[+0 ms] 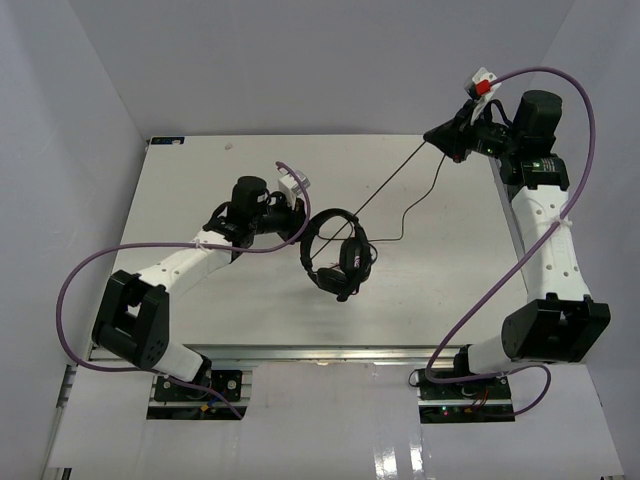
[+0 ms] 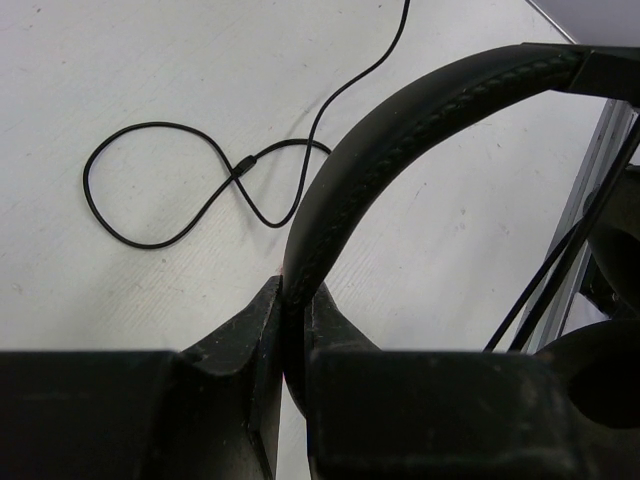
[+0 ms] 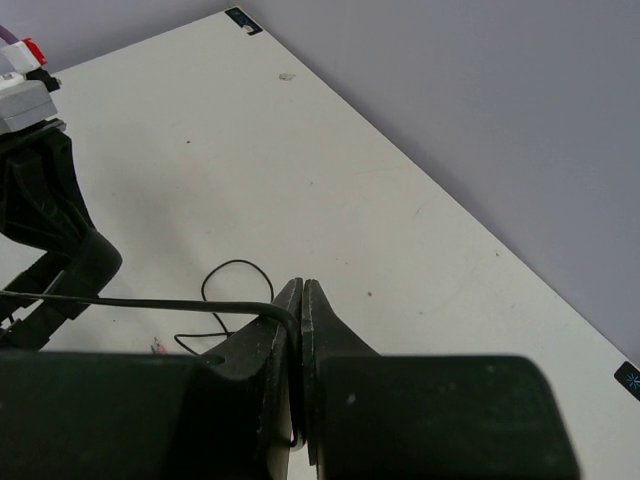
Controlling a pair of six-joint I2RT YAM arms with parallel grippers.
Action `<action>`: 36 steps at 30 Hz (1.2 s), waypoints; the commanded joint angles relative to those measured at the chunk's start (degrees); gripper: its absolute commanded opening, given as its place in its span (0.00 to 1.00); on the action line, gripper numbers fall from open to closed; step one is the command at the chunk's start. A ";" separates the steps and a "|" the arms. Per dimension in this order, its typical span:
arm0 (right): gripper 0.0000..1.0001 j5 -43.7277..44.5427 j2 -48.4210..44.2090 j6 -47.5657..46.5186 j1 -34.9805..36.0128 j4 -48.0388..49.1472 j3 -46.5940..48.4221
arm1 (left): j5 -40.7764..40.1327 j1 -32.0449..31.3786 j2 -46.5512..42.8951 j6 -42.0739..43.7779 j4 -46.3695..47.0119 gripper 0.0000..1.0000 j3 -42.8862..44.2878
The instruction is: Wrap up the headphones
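Hanging where, those headphones?

Over the middle of the table; the left claw is pinched tight on the padded headband, and the earcups sit at the end nearer the arm bases. Whether they touch the table I cannot tell.

And the other claw?

The right claw is up at the far right corner, well apart from the headset; its two tips are pressed together on the thin black cable, which bends over the tips. From above, one run of cable goes straight and taut from the earcups to that claw; another part droops to the table, and a slack loop lies flat there.

How will it all handle, do you think?

The headset looks light and fairly stiff — the arch should keep its shape under a firm pinch, so the headband is a sound place to hold; the padding gives the tips some bite. The cable is the awkward part; it is limp, thin and probably slick, so I would expect it to slide through shut tips or spring off a turn once tension drops.

Any risk?

Pulling the taut run too hard could tug the headset round in the left claw, or strain the cable where it enters the earcup — steady, modest tension seems wiser.
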 commanded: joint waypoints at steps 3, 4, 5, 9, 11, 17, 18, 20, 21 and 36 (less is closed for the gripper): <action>0.08 1.64 -3.97 0.22 -2.66 5.66 -4.03 | -1.56 -0.04 -5.42 -0.12 -1.53 0.00 -0.97; 0.08 1.41 -4.46 0.37 -3.03 6.20 -4.99 | -2.40 -0.04 -5.80 -0.13 -1.97 0.00 -0.82; 0.08 1.31 -4.98 0.35 -3.27 6.63 -6.12 | -2.63 0.01 -5.98 -0.24 -2.17 0.00 -0.53; 0.08 1.05 -5.95 -0.07 -3.47 7.25 -11.18 | -0.71 0.18 -8.12 -3.03 -1.29 0.00 0.96; 0.08 1.31 -6.59 -0.33 -3.47 8.44 -15.07 | -0.93 0.14 -9.40 -5.17 -1.41 0.00 2.67; 0.08 1.89 -7.72 0.30 -3.47 13.79 -24.25 | -5.04 0.14 -14.05 -9.49 -3.11 0.00 8.61; 0.08 1.48 -7.43 0.85 -3.41 15.26 -25.96 | -4.15 0.14 -14.59 -10.77 -3.18 0.00 10.44; 0.08 0.43 -6.33 2.10 -2.91 18.64 -27.79 | -2.65 0.14 -14.75 -14.10 -2.65 0.00 12.42; 0.08 -0.19 -5.51 2.45 -2.57 19.07 -28.07 | -2.37 0.14 -14.68 -16.84 -2.24 0.00 13.58; 0.08 -7.84 4.33 13.52 20.09 41.65 -32.09 | -31.55 -0.20 -10.48 -44.05 6.25 0.00 25.64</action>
